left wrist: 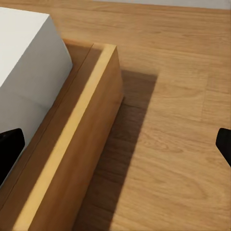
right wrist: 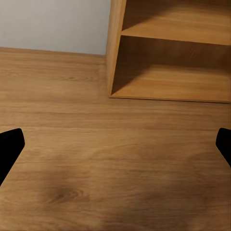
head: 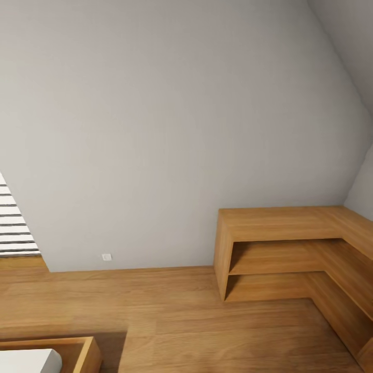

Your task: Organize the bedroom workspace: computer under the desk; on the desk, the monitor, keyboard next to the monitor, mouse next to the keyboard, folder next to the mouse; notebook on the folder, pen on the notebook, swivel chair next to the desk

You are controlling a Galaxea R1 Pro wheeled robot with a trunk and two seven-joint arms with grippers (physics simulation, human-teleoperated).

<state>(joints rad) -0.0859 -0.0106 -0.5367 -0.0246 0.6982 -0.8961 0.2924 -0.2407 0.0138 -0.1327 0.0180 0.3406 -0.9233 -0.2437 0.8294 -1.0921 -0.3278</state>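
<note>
I am in the bedroom, facing a sloped pale grey wall (head: pixel 171 129) above a light wood plank floor (head: pixel 197 321). In the left wrist view my left gripper (left wrist: pixel 115 144) is open, its black fingertips (left wrist: pixel 9 144) far apart, above the floor beside a wooden bed frame (left wrist: pixel 72 159). In the right wrist view my right gripper (right wrist: pixel 115 149) is open too, fingertips (right wrist: pixel 9 144) wide apart over bare floor, in front of a low oak shelf unit (right wrist: pixel 168 82).
An L-shaped low oak shelf unit (head: pixel 290 243) fills the right corner. A wooden bed frame (head: pixel 85 352) with a white mattress (head: pixel 26 360) sits at the lower left. A striped panel (head: pixel 13 228) is at the left edge and a wall socket (head: pixel 106 257) near the floor.
</note>
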